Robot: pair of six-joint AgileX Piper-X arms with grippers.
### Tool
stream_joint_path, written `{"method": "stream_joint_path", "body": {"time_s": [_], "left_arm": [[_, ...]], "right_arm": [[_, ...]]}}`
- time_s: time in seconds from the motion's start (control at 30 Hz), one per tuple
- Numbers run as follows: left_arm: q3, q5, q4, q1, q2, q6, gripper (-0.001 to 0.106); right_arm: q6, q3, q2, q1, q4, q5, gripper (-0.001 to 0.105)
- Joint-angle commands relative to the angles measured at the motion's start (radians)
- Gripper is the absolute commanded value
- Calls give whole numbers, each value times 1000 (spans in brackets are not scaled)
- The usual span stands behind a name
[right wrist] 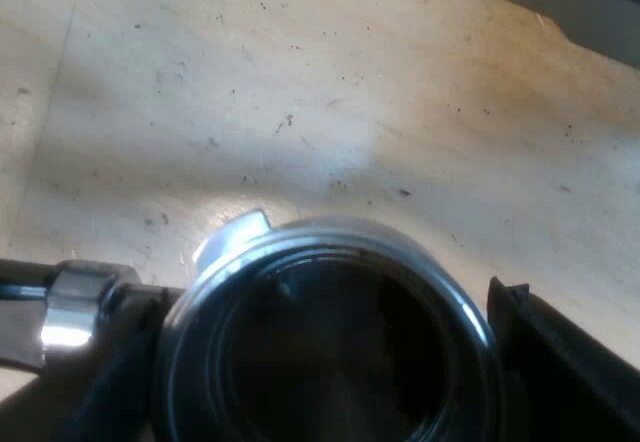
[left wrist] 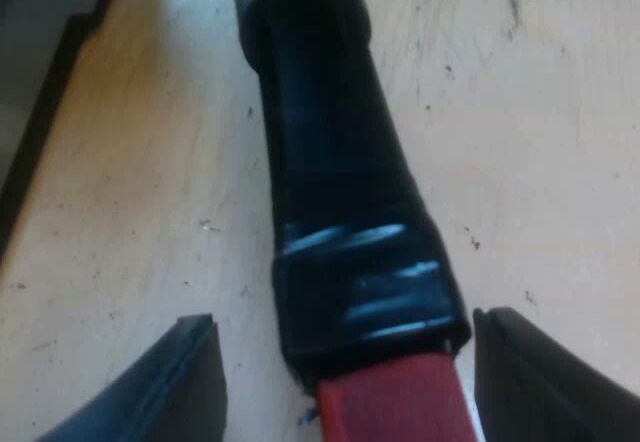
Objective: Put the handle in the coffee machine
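Note:
The holder's dark handle runs over the wooden table toward its red end, which sits between my left gripper's two black fingers. That gripper is open, with a gap of table showing on each side of the handle. In the right wrist view the holder's round metal basket faces up, its inside dark. My right gripper has a finger against the rim on one side and the other at the metal collar, shut on the basket.
Light wooden table with small dark specks lies under both arms. A dark-edged grey body stands beside the handle's far end. Another grey edge runs along the table beyond the basket.

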Motion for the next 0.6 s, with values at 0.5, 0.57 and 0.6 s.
{"method": "stream_joint_path", "body": {"time_s": [0.5,0.57,0.6], "left_arm": [[-4,-24,6,-4,0,0,45],[-4,-24,6,-4,0,0,42],[-4,-24,6,-4,0,0,41]], "right_arm": [[1,-6,-19,-1,-9,-12,0],[1,-6,-19,-1,-9,-12,0],[1,-6,-19,-1,-9,-12,0]]}}
